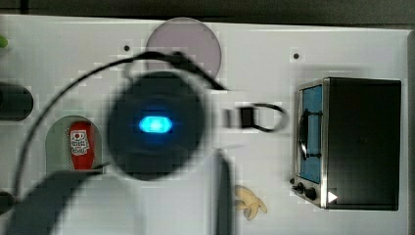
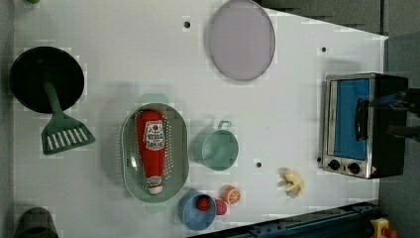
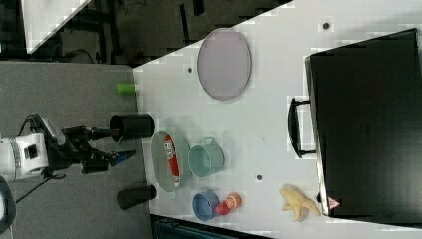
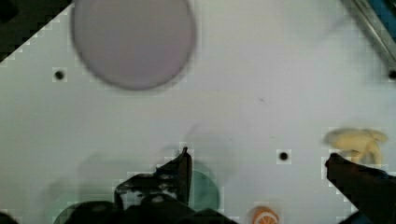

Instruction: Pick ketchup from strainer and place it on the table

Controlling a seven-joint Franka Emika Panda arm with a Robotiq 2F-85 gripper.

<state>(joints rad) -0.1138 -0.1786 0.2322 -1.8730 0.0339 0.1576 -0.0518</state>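
Hand (image 3: 110,145) spread wide, empty, held pointing down, beyond the tabletop (image 2: 148,59) edge in the right view. Approach step, by the look of it: nothing grasped yet. Ketchup (image 2: 152,148) lying lengthwise in the strainer (image 2: 128,163), cap toward the left view's bottom. Next: carry over the strainer, descend, straddle the bottle.

A: Ketchup (image 2: 151,148)?
B: Red bottle w/ white label, lying flat lengthwise in strainer (image 2: 128,163), cap end toward left view's bottom.
A: Strainer?
B: Pale green oval, holed base, on white table (image 2: 124,59), just left of cup in left view.
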